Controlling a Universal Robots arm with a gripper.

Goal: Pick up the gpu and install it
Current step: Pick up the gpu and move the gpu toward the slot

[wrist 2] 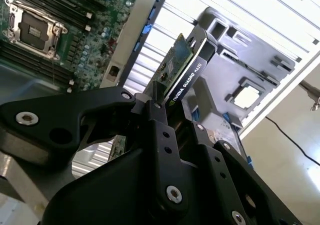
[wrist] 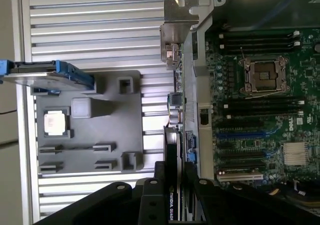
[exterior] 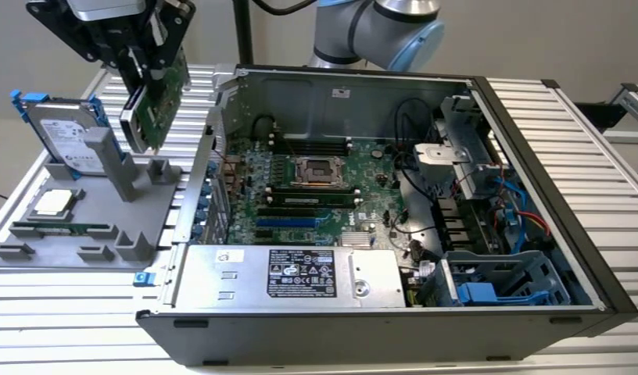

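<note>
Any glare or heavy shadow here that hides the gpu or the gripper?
Second wrist view: the table slats wash out to white behind the gpu, which stands out against them; the gripper shut on it is a dark mass. Exterior view: even light, no glare on the gpu. First wrist view: even, gripper dark.

The gpu [exterior: 163, 98] is green and black, the parts stand [exterior: 110, 215] plain grey.
</note>
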